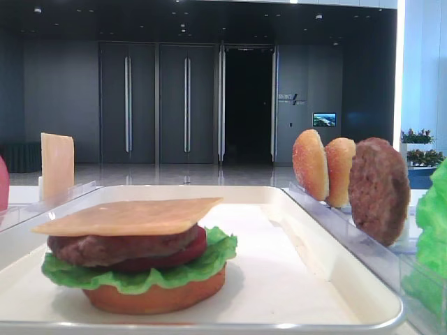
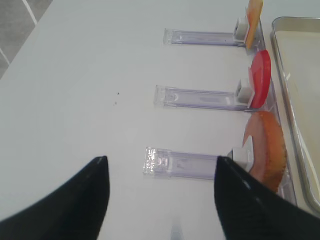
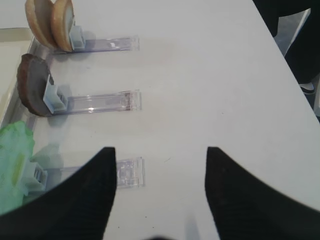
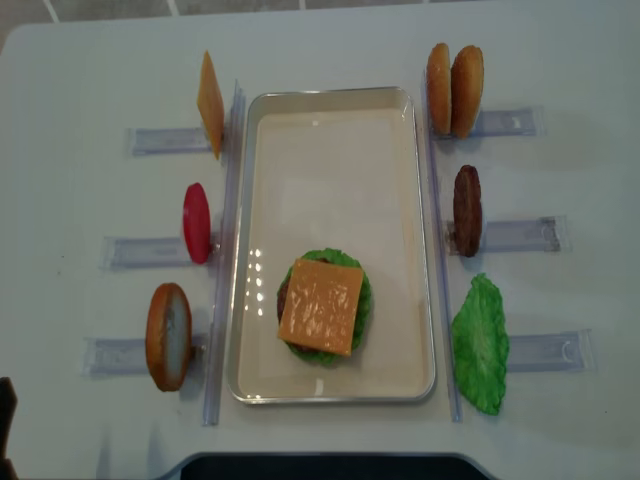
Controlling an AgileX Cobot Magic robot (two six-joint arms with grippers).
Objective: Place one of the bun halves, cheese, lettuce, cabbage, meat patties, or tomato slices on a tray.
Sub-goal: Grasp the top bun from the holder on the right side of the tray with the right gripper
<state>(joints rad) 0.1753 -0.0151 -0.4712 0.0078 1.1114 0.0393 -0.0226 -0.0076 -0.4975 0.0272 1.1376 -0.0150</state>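
Cheese (image 4: 320, 306) atop stack on tray (image 4: 330, 100)

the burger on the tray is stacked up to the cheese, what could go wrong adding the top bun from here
1. The cheese overhangs the stack on the tray; a bun set off-centre may tip it.
2. The two buns stand pressed together, so a gripper could drag both.
3. The right gripper hangs nearer the lettuce rack; reaching across could clip the patty.

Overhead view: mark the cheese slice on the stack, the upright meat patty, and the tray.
cheese slice (image 4: 321, 305), overhead view, middle of its top face.
meat patty (image 4: 466, 209), overhead view, its upper edge in the rack.
tray (image 4: 330, 160), overhead view, bare floor above the stack.
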